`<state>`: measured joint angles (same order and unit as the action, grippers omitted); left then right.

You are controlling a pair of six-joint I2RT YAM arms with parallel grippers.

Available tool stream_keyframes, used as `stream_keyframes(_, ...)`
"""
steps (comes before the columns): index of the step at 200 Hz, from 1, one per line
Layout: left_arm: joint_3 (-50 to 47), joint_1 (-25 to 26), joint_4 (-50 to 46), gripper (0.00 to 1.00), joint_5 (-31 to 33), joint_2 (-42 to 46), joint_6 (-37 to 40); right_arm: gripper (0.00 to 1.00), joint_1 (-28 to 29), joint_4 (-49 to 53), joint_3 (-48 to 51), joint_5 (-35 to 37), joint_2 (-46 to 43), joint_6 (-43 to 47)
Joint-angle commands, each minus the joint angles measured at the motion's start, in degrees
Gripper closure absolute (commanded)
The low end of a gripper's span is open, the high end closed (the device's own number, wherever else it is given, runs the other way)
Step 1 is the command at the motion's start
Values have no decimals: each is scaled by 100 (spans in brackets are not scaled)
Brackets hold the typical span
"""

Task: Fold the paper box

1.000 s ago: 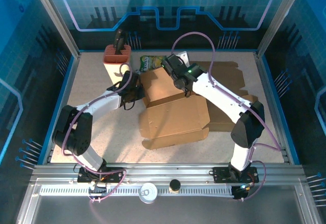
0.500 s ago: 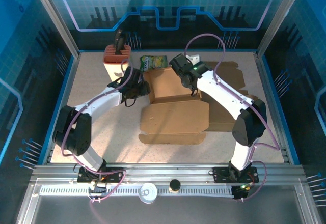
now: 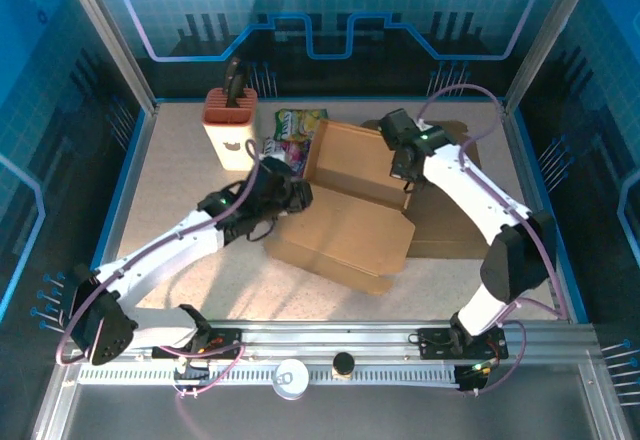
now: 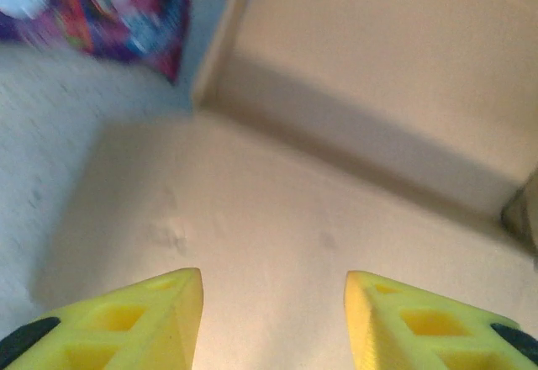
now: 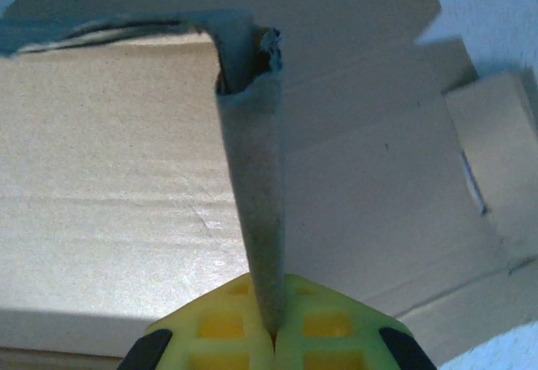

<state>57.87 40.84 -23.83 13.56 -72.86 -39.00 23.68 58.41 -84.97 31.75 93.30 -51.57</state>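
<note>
End effector on the right [image 5: 273,324] clenches a raised flap of the paper box [image 3: 345,230]. The left end effector [image 4: 273,303] is released, jaws apart, above its lid panel (mid-tabletop, long axis near-to-far). The far-left block [image 3: 230,130] holds a black handle [image 3: 233,78].

Paper box [image 3: 340,228] on speckled table [image 3: 170,175]

Looks like a robot lab cell: aluminium frame [image 3: 105,30], blue printed walls [image 3: 420,0], arms bolted to a rail [image 3: 330,340].
</note>
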Motion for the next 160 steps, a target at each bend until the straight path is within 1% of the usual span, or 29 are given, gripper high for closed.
stream_keyframes(1,-165,712,-489,53,613,135,-477,100,-406,212,268,-792,-269,-1184)
stream_keyframes(19,22,1247,-935,53,1090,216,-583,100,-621,293,426,-898,-505,-1587)
stream_keyframes(42,227,1765,-1394,53,1590,396,-658,100,-1058,288,694,-1526,-703,-2130)
stream_keyframes(56,295,2006,-1718,53,1909,544,-777,100,-1290,398,755,-1890,-716,-2400)
stream_keyframes(75,173,2287,-1970,54,2313,887,-974,100,-1420,676,767,-1980,-828,-2824)
stream_keyframes(90,-66,2427,-2044,56,2487,1212,-1141,100,-1518,530,1034,-2236,-1077,-3180)
stream_keyframes(107,-430,2473,-2111,59,2538,1606,-1354,100,-1681,371,1385,-2626,-1341,-3588)
stream_keyframes(131,-945,2422,-1919,58,2473,1968,-1459,100,-1787,115,1893,-3257,-1655,-4142)
stream_keyframes(144,-1289,2196,-1512,57,2146,2068,-1448,100,-1765,47,2161,-3577,-1816,-4487)
stream_keyframes(160,-1787,1815,-748,55,1445,2198,-1503,100,-1652,-112,2517,-3788,-2056,-5009)
